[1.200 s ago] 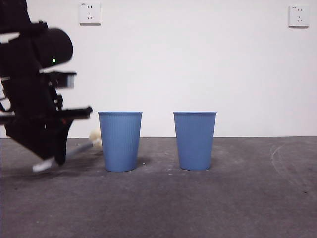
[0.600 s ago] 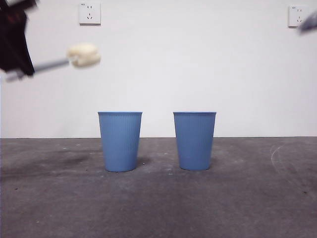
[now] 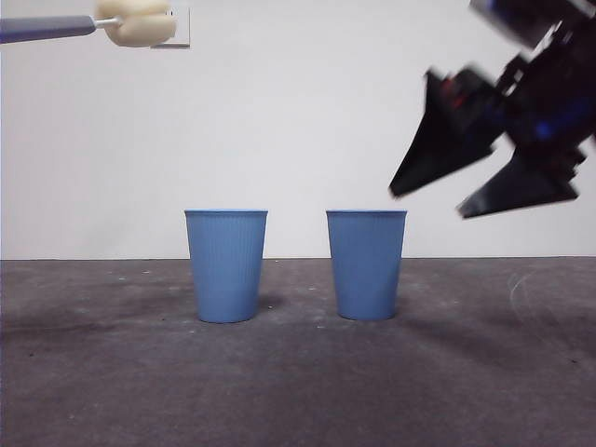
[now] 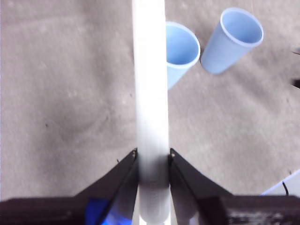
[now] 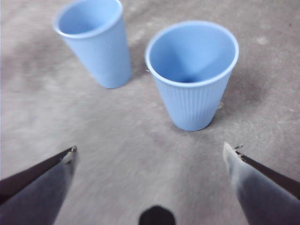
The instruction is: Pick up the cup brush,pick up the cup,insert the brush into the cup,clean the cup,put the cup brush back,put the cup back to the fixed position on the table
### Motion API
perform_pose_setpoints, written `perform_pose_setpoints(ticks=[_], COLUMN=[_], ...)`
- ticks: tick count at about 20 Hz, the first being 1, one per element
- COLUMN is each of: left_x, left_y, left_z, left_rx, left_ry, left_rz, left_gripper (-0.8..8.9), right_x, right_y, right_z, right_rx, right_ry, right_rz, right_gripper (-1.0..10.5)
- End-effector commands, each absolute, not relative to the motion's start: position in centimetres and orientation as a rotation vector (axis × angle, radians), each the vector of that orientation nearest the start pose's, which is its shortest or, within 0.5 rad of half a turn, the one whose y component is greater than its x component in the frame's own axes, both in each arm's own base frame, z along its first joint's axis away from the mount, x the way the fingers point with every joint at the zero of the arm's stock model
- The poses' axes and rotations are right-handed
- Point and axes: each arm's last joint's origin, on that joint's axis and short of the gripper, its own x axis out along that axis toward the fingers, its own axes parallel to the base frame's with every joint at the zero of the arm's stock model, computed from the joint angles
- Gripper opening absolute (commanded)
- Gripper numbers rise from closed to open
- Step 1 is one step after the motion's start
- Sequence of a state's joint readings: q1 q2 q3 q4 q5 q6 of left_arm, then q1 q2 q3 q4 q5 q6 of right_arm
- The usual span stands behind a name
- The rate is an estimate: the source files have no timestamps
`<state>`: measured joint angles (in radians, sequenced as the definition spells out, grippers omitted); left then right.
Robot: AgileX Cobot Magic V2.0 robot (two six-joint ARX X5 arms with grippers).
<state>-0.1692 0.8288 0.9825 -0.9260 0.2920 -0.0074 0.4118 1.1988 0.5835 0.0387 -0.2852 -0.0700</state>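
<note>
Long grey flat-handled cup brush with its bulbous cream-yellow sponge head is held high above the dark grey scuffed worktop, handle roughly level. Left pincer is clamped on the handle, one jaw on each flat side; the lift is judged to keep the sponge clear of the cups until one is raised to meet it.

Right pincer is seen above and just beside the nearer blue ribbed plastic cup, jaws spread wide apart and empty. In the right wrist view that cup sits between the jaw lines, so it is judged the one to be picked up.

Second identical blue tapered cup stands upright near the first, apart from it, with a gap between. It is judged the only possible obstruction, should the open jaw swing wide on that side.

Two white wall sockets are noted on the pale wall behind.
</note>
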Motion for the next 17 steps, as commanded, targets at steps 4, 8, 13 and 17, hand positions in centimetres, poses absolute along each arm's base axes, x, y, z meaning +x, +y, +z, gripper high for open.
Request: perform_pose_setpoints(ticks=[4,8,13,17], left_x=[13.7,13.7,13.7,13.7], left_y=[-3.2,-3.2,-3.2,-3.2], left_z=[32.6,32.5,32.5,32.5], left_rx=[-0.028,-0.023,-0.023,-0.022], left_ry=[0.796,0.801,0.801,0.801], left_rz=[-0.448,-0.45,-0.449,-0.45], left_gripper=[-0.09,-0.09,-0.09,-0.09], right_x=[23.5,25.0,26.1,26.8], right_y=[11.4,12.1,12.6,12.9], right_z=[16.9,14.7,13.0,11.8], right_rx=[-0.07,-0.042,-0.016,-0.003], right_ry=[0.524,0.504,0.463,0.439], right_rz=[0.648,0.638,0.622,0.616], right_gripper=[5.4,5.4,5.4,5.4])
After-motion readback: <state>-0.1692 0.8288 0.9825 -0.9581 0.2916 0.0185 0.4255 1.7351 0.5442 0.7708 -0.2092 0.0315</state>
